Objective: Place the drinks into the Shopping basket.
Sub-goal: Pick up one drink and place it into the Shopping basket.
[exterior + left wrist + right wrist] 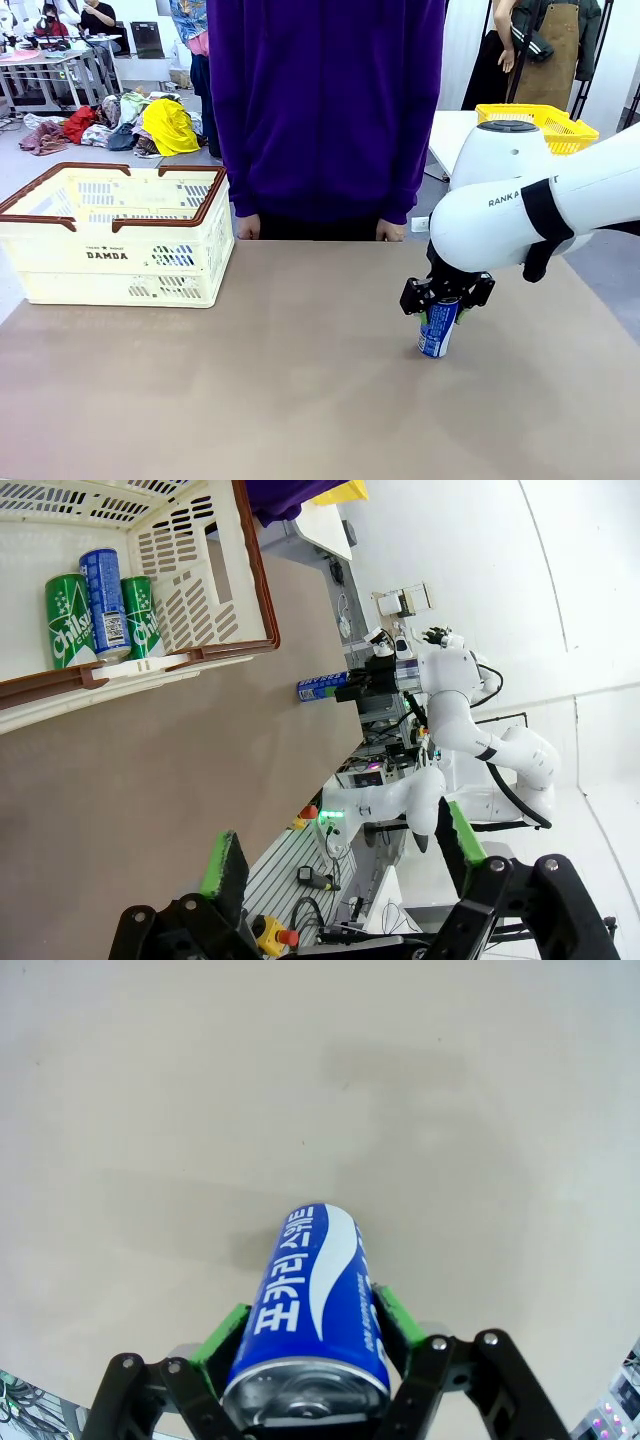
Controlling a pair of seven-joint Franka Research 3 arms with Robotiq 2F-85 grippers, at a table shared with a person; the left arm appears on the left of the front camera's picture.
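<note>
- Nearest the right wrist camera, a blue can (315, 1305) with white print stands between the green pads (222, 1337) of the right end effector (305, 1340), its silver top facing the lens.
- Both pads press against the can's sides, so the right end effector is clenched on the blue can.
- In the front view the same blue can (438, 327) stands upright on the brown counter (250, 390), on the right half, with the right end effector (446, 298) coming down over its top from the white right arm (520, 205).
- The can's base appears to rest on the counter surface.
- The Shopping basket (120, 235), cream-white with a brown rim and "DAMDA" on its side, sits at the far left of the counter, well apart from the gripped can.
- The left wrist view looks into the Shopping basket (215, 575): three cans lie side by side on its floor, a green can (68, 620), a second blue can (104, 590) and another green can (140, 615).
- The left end effector (340, 865) hangs above the counter beside the basket, its fingers spread wide with nothing between them, so it is released.
- A person in a purple top (325, 110) stands at the far edge of the counter, hands (247, 228) resting at its edge.
- A yellow mesh basket (540, 125) sits on another table behind, to the right.
</note>
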